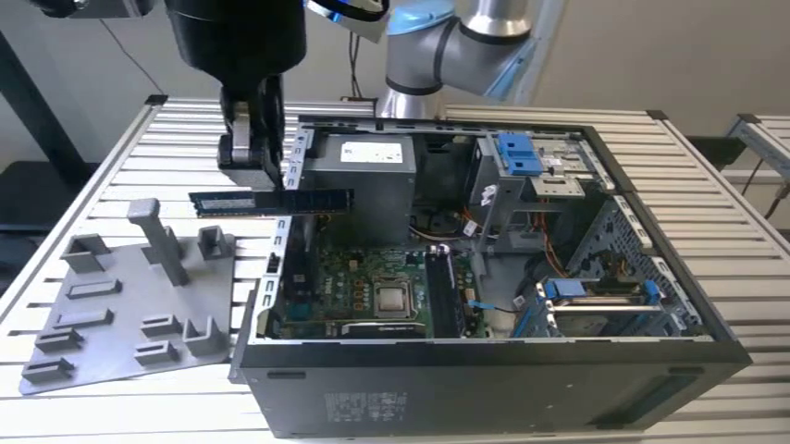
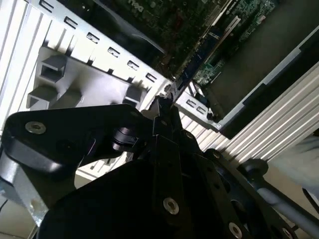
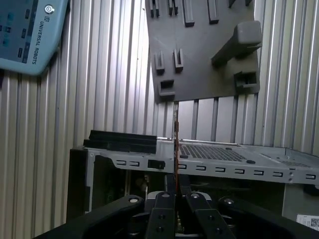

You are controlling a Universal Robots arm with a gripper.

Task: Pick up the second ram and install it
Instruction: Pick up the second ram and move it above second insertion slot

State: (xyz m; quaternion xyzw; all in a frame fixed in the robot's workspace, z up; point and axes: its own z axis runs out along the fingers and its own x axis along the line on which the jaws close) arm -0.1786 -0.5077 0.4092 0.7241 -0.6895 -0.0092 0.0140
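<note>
The second ram [image 1: 274, 202], a dark flat stick with a pale label, hangs level in the air over the wall of the open computer case [image 1: 494, 388] on the exterior view's left. My gripper [image 1: 253, 176] is shut on its upper edge, coming down from above. In the first wrist view the ram [image 3: 175, 142] shows edge-on as a thin line running out from between the fingers [image 3: 164, 201]. In the second wrist view the ram [image 2: 199, 57] reaches from the gripper [image 2: 163, 107] toward the green motherboard [image 2: 234, 25]. The motherboard [image 1: 358, 282] and its long black slots [image 1: 445, 291] lie lower inside the case.
A grey holder plate [image 1: 136, 305] with upright posts and small brackets lies on the slatted table [image 1: 99, 185] beside the case, on the exterior view's left. Inside the case are a power supply [image 1: 358, 176], blue drive brackets [image 1: 521, 153] and cables. The arm's base [image 1: 432, 65] stands behind the case.
</note>
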